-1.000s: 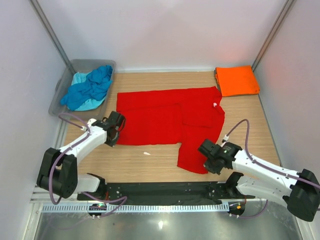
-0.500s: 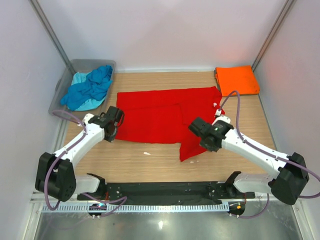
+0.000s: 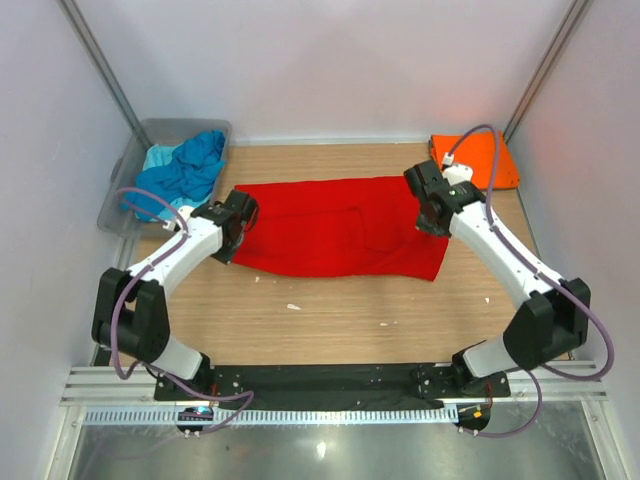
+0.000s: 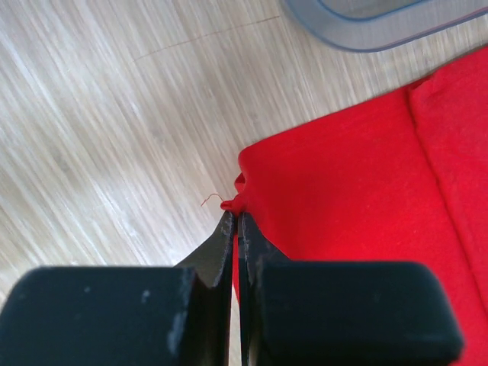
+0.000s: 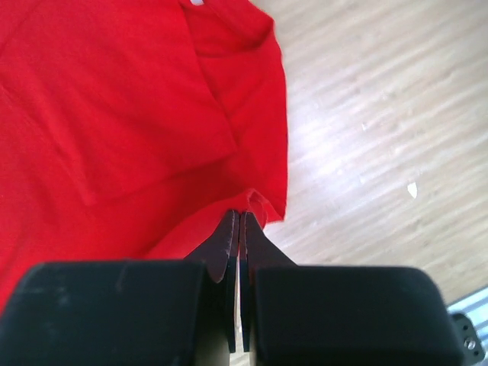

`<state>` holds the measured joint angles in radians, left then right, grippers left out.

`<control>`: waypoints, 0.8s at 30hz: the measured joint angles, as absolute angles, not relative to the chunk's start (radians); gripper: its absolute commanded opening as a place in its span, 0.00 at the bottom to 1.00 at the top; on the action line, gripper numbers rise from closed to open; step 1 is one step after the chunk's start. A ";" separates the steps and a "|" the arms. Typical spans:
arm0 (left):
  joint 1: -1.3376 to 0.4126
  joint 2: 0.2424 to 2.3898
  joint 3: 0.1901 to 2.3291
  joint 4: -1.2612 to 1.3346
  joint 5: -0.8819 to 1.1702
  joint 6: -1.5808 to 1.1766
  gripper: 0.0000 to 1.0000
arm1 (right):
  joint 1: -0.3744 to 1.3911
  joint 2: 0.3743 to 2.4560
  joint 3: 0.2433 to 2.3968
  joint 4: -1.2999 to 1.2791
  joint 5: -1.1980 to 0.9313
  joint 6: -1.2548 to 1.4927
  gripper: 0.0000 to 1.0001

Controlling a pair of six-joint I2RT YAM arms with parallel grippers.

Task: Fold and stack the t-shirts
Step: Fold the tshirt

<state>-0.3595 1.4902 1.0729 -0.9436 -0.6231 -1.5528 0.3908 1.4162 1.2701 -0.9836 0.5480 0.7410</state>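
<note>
Moved since a second ago: right arm swung from the low right of the top view up to the upper right, with the bottom flap of the red t-shirt (image 3: 330, 225) carried along and laid over; left arm nudged up a little; cloth now one long strip.
Grey tub (image 3: 115, 195): upper left of the top view, with the blue t-shirt (image 3: 190, 165) and the pale turquoise t-shirt (image 3: 158, 157) heaped inside, not folded yet.
Left gripper (image 3: 232, 228): left of the middle, fingers squeezed tight on the left corner of the red t-shirt.
Red t-shirt: partly lifted off the table (image 3: 330, 320) across the middle, stretched between the two grippers, one layer over another.
Right gripper (image 3: 432, 210): upper right, fingers pinched tight on the right edge of the red t-shirt, near the orange one.
Orange t-shirt (image 3: 508, 165): far upper right, folded neat, partly hidden behind the right arm and its cable.
Could go wrong: risk of cloth slipping free from a hard tug, with only a tiny bit in each pinch; risk of a bump to the orange t-shirt from a wide swing of the right arm; risk of a crooked next fold, with the low right corner of the strip hanging lower than the rest.
Only in the top view: whole strip, whole tub, orange t-shirt; fingertips hidden under the wrists.
Only in the left wrist view: bunched corner and a loose red thread (image 4: 213, 200) at the fingertips.
Only in the right wrist view: little loop of hem caught at the fingertips.
</note>
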 measured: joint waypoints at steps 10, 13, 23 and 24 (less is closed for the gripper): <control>-0.359 1.678 1.263 -1.003 -0.681 -1.565 0.00 | 0.265 1.645 1.518 -0.956 0.506 0.572 0.01; -0.358 1.760 1.344 -1.029 -0.694 -1.569 0.00 | 0.255 1.696 1.571 -0.957 0.492 0.545 0.01; -0.325 1.911 1.477 -1.073 -0.706 -1.571 0.00 | 0.233 1.859 1.728 -0.971 0.484 0.465 0.01; -0.323 1.921 1.488 -1.074 -0.706 -1.572 0.00 | 0.232 1.873 1.748 -0.973 0.484 0.457 0.01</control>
